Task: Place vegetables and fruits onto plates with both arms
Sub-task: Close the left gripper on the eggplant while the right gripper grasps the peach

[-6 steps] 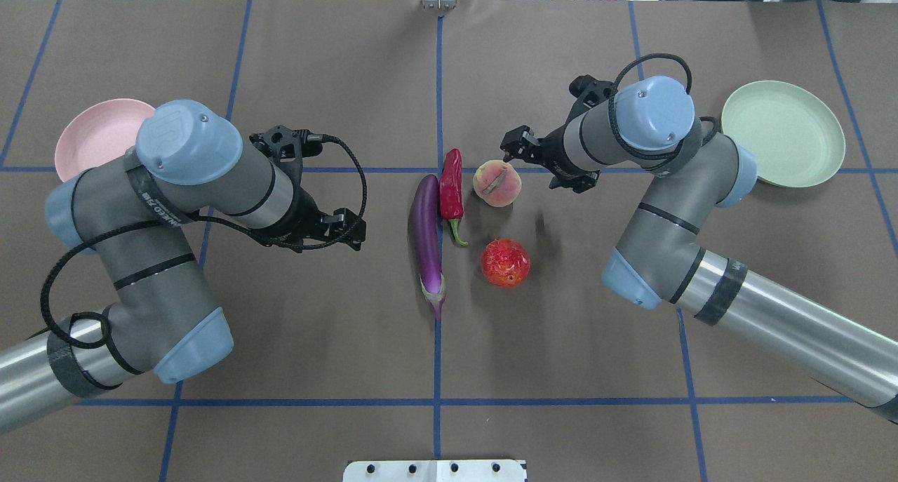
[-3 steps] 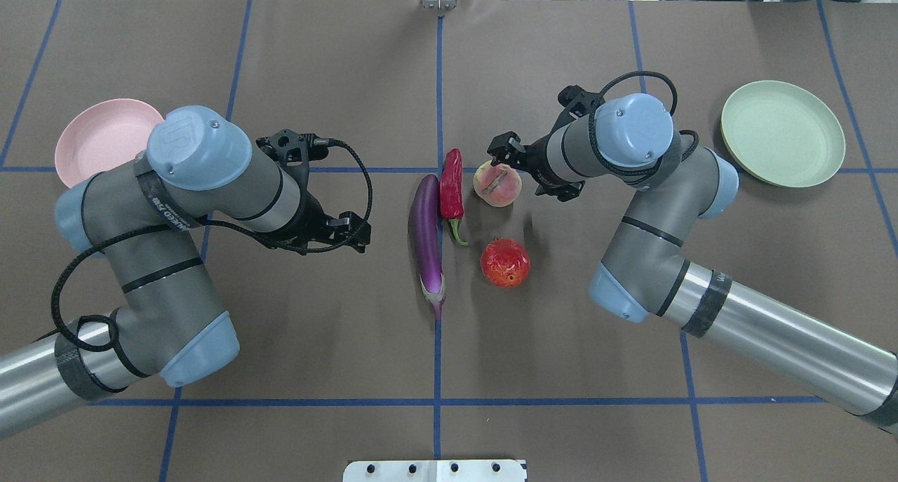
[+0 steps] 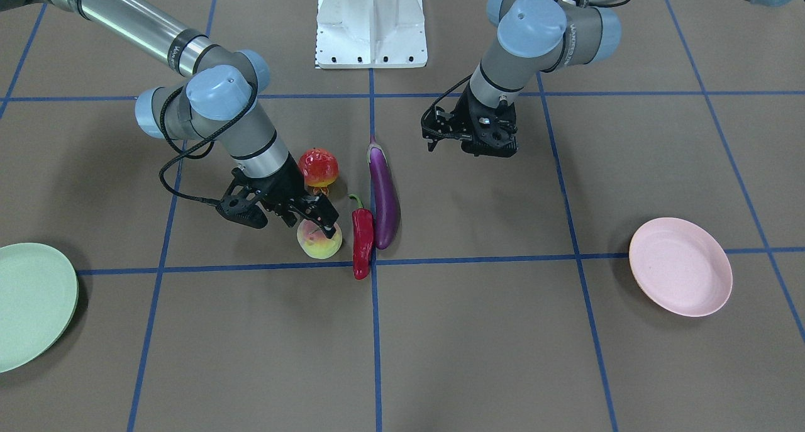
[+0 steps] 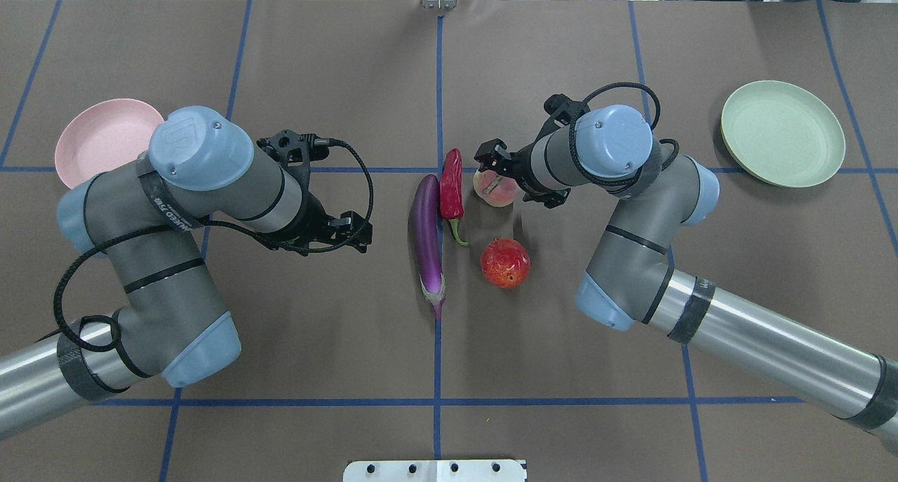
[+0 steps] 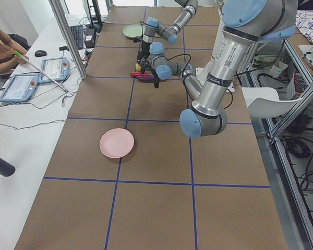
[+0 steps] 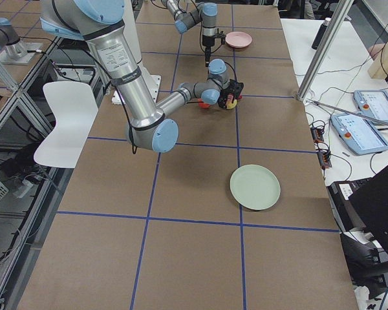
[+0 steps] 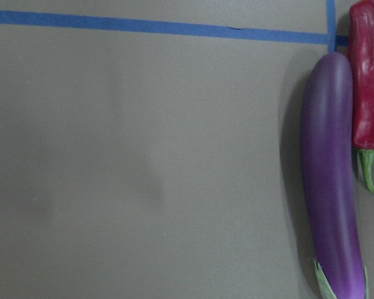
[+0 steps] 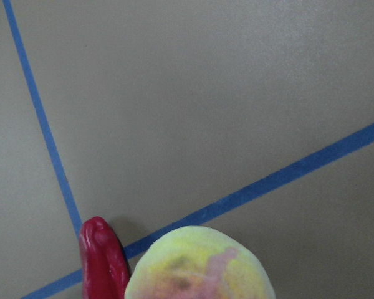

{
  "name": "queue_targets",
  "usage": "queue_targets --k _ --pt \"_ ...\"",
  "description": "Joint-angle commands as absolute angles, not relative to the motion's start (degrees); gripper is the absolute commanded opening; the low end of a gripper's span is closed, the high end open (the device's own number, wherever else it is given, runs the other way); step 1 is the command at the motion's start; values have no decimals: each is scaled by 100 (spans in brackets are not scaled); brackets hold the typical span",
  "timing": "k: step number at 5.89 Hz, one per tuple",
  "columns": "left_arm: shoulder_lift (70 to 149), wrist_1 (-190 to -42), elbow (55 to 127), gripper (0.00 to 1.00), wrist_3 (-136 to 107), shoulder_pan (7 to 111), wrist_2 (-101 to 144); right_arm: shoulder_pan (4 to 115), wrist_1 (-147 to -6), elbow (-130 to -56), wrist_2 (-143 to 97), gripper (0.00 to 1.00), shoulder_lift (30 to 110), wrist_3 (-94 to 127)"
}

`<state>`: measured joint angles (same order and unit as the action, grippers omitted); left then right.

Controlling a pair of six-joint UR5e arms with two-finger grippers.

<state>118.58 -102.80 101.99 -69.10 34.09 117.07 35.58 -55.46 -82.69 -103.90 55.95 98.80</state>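
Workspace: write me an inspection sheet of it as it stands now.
Surface: brown mat with a blue tape grid, lying flat.
Job's things: eggplant and chili pepper lie side by side at centre. The peach and pomegranate sit beside them, apart from each other. The pink plate and green plate hold nothing, at opposite ends.
Clutter: nothing seen.
Grippers: right gripper looks open, low over the peach; contact cannot be told. Left gripper looks open, holds nothing, short of the eggplant.
Cables: left arm's cable and right arm's cable loop at the wrists, clear of the produce.
Surroundings: white base block; side bench with control tablets; white chair.
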Motion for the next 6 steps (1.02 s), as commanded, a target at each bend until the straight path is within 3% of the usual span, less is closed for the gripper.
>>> queue_targets --k 1,2,3,6 --pt "12231 -10274 9820 100 -6917 3262 11698 3490 -5546 -8165 -10319 98 5511 9923" --pt "12556 -10266 9539 100 -6917 3209 11568 3489 -5546 -8165 -10318 68 5485 9958" --pt "12734 -10274 9388 100 -6917 3034 11358 3489 -5537 -8226 -10336 1 5484 10054" --pt "13298 -10274 8737 100 -6908 2858 11242 4476 -5616 -8323 -11191 0 5545 9993"
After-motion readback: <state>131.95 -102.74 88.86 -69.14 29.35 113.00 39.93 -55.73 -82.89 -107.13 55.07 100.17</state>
